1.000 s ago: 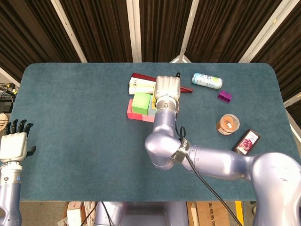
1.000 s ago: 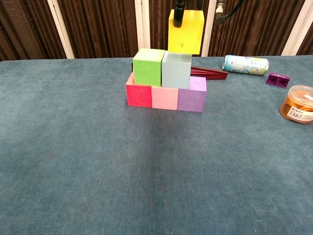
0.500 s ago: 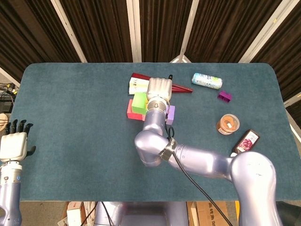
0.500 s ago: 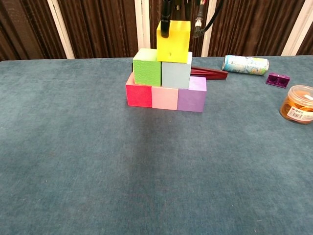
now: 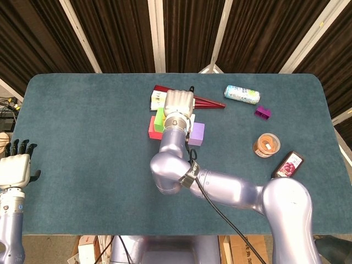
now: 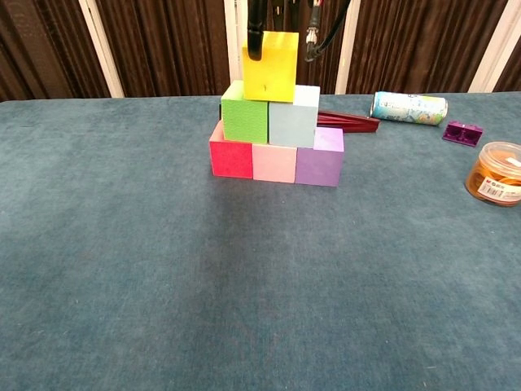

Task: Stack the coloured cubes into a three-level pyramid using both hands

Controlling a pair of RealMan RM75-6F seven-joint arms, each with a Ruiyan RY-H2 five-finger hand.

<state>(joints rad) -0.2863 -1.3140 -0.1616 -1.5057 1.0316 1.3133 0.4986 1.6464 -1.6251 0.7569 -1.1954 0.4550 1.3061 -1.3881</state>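
Observation:
Red (image 6: pixel 230 156), pink (image 6: pixel 273 163) and purple (image 6: pixel 319 159) cubes form a bottom row. On them stand a green cube (image 6: pixel 244 118) and a pale grey-blue cube (image 6: pixel 293 118). My right hand (image 5: pixel 179 103) grips a yellow cube (image 6: pixel 270 67) from above, a dark finger (image 6: pixel 256 32) showing at its upper left in the chest view. The yellow cube is over the seam between green and grey-blue, down at their tops; contact cannot be judged. In the head view the hand hides most of the stack. My left hand (image 5: pixel 15 168) is at the table's left edge, holding nothing.
Behind the stack lie a dark red flat box (image 6: pixel 346 120) and a white carton (image 5: pixel 158 99). To the right are a lying can (image 6: pixel 409 107), a small purple piece (image 6: pixel 461 132), an orange-lidded jar (image 6: pixel 496 173) and a dark packet (image 5: pixel 288 166).
My right hand has carried the yellow cube leftward and down, from above the grey-blue cube's right side to the seam between the two middle cubes. The left hand stays put.

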